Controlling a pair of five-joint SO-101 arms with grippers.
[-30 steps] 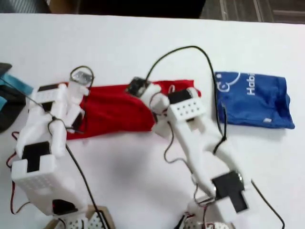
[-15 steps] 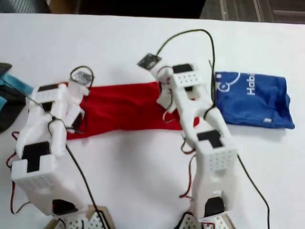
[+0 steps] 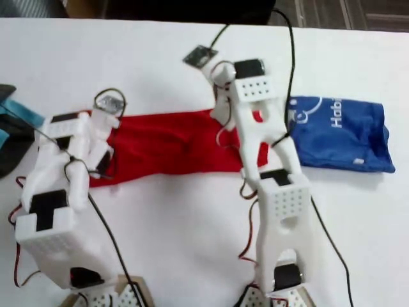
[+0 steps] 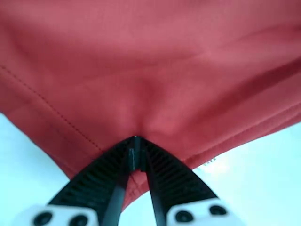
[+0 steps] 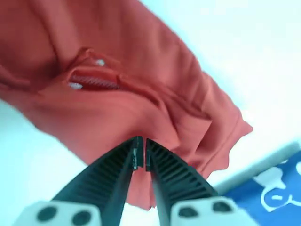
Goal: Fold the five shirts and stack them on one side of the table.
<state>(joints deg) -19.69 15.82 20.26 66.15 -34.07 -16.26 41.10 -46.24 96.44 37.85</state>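
- Now, status?
- Red shirt (image 3: 160,148) lies across the table's (image 3: 192,243) middle. Left gripper (image 4: 135,153) clamped on its hem; right gripper (image 5: 141,157) closed, nothing seen in it.
- Handling?
- Light, limp, probably sags; grip hem corners.

White table (image 3: 179,224) seen from above, spanning the view from side to side; its surface is plain and evenly lit, with soft shadows. Beyond its far edge lie a dark gap (image 3: 192,7) at centre and grey floor (image 3: 377,13) with pale stripes at one corner
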